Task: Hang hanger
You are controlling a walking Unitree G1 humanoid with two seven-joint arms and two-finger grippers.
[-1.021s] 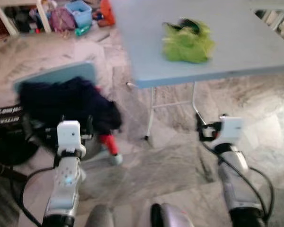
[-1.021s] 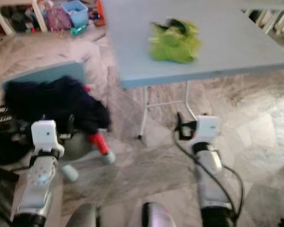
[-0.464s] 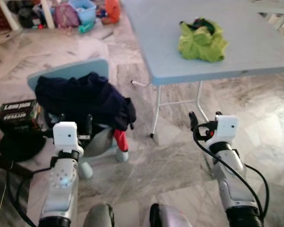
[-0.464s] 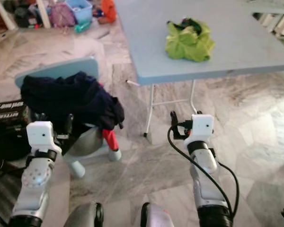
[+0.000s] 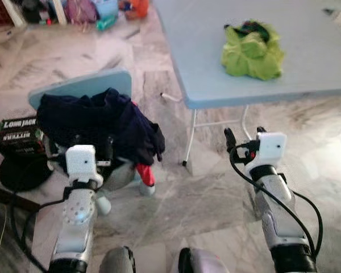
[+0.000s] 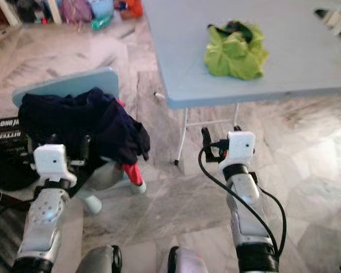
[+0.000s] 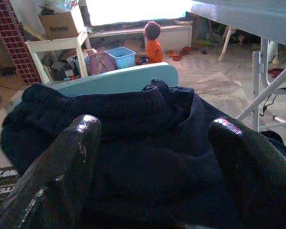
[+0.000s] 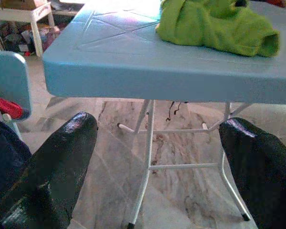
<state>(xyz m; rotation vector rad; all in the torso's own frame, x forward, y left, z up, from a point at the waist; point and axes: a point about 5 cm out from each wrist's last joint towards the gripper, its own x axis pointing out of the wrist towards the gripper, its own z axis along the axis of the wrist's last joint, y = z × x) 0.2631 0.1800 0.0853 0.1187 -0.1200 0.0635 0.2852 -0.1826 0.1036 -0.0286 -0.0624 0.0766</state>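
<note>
**Supervisor:** Report legible markings.

**Operator:** I read white lettering on a black box [image 5: 18,129] on the floor [image 5: 176,199], to the left of the chair [image 5: 82,86]. The top line looks like "LONG JACK"; the second line is too blurred for me to confirm. A cardboard box [image 7: 62,23] on a white shelf carries a label I cannot read.

**Supervisor:** Containers?

**Operator:** One blue bin [image 7: 121,56] stands on the floor beyond the chair. I cannot make out its contents.

**Supervisor:** Hanger location and appearance?

**Operator:** I cannot tell where the hanger is. A dark navy garment [image 5: 96,122] is heaped over the pale blue chair. A crumpled green garment [image 5: 253,51] lies on the tabletop [image 5: 204,51], with something black at its top.

**Supervisor:** Jaw status?

**Operator:** Left gripper [image 7: 155,143]: jaws wide, holding nothing, just before the navy garment. Right gripper [image 8: 159,138]: jaws wide, holding nothing, below the tabletop edge.
</note>
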